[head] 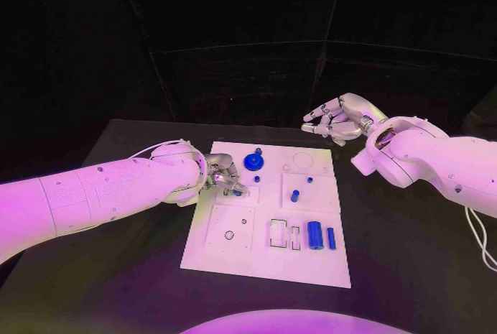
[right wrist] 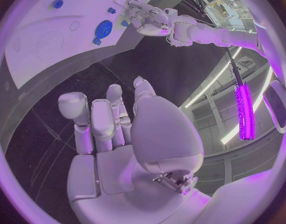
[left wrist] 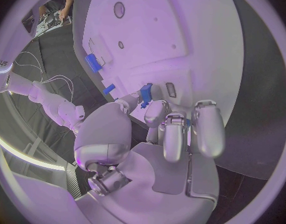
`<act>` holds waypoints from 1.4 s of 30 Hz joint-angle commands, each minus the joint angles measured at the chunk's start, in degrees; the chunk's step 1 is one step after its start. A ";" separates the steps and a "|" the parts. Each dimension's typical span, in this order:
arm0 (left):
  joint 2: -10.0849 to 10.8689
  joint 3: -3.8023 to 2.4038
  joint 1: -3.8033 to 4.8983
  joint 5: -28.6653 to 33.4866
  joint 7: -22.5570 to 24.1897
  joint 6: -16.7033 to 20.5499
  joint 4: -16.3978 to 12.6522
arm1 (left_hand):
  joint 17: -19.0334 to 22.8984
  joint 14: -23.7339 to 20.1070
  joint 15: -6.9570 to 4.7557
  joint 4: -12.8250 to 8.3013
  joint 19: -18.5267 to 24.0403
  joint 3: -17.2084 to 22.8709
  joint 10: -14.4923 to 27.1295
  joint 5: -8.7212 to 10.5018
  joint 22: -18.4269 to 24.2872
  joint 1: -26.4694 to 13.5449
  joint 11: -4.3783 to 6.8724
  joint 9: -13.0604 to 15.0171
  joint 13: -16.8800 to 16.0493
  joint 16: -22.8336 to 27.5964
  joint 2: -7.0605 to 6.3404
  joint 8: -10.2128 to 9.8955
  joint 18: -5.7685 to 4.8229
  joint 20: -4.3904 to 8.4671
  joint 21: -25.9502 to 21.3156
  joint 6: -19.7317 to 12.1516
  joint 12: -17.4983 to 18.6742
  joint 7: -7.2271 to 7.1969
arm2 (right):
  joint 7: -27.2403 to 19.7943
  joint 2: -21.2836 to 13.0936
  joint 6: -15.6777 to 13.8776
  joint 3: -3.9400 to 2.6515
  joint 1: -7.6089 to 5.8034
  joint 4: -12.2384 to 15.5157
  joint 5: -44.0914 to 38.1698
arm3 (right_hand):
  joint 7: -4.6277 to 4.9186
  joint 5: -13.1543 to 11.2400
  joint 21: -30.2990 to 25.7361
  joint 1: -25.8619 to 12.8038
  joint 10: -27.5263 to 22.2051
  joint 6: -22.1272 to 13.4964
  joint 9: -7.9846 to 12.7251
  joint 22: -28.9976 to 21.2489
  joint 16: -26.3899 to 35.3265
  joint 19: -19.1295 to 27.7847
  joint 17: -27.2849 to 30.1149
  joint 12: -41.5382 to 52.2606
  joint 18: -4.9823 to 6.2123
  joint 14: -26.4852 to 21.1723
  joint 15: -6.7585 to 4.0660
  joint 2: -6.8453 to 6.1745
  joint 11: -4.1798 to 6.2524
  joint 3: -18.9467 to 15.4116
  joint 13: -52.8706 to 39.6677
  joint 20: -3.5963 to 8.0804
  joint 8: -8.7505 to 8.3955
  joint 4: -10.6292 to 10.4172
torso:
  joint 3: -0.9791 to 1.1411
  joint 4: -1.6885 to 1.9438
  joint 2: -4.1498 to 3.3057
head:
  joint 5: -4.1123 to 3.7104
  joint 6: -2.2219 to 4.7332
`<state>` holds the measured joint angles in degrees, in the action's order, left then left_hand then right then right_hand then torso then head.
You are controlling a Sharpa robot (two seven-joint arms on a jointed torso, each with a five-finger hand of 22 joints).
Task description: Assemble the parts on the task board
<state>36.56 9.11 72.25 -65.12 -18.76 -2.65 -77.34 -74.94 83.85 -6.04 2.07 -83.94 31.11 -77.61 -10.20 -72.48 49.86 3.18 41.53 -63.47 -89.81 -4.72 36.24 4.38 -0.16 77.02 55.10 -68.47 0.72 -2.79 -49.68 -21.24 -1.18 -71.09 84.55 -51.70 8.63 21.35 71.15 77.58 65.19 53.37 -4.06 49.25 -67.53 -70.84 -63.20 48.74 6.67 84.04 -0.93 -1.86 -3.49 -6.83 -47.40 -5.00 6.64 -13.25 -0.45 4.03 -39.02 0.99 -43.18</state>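
Seating the small blue part [left wrist: 145,93] pinched by the left hand [head: 222,175] requires slow vertical descent onto the task board [head: 240,256]; the right hand [head: 337,118], off the board's far edge, holds nothing, fingers curled.

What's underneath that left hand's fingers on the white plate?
The left hand pinches a small blue part just above the task board. The board surface directly beneath the fingers is covered, so any slot there cannot be seen.
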 commanded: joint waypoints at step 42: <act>-0.27 0.01 0.03 -0.22 0.15 -1.03 0.30 | -15.06 6.15 -0.68 2.78 -1.64 -4.43 -1.61 -0.24 -1.53 -0.41 0.38 0.19 -1.79 -0.19 5.29 0.23 -0.94 0.58 1.05 1.38 -1.82 -0.50 | -0.40 0.14 0.24 -0.04 -0.11 -0.04 -0.22 | -0.13 0.51 -0.29 0.01 -0.47 -0.10 0.06 -0.15 0.45 0.05 0.08 -0.31 0.91 0.55 -0.18 0.42 0.07 -0.25 0.12 -0.03 0.25 -0.04 | -0.02 0.03 -0.03 | -0.19 -0.19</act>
<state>36.26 9.10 72.26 -65.12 -18.74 -3.04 -77.02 -74.92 84.06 -6.25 4.82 -84.11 26.35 -78.84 -10.20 -73.94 49.43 3.59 41.71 -65.17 -89.81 0.02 36.45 4.39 0.00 77.69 56.31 -70.11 0.30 -2.78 -49.57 -21.22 -1.18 -71.09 84.47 -51.76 8.63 21.63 71.15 77.58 65.19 53.37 -4.06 49.15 -67.32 -70.84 -63.21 48.74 6.67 84.04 -0.92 -1.86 -3.49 -6.83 -47.37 -5.00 6.64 -13.26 -0.45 4.09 -39.02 0.79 -43.37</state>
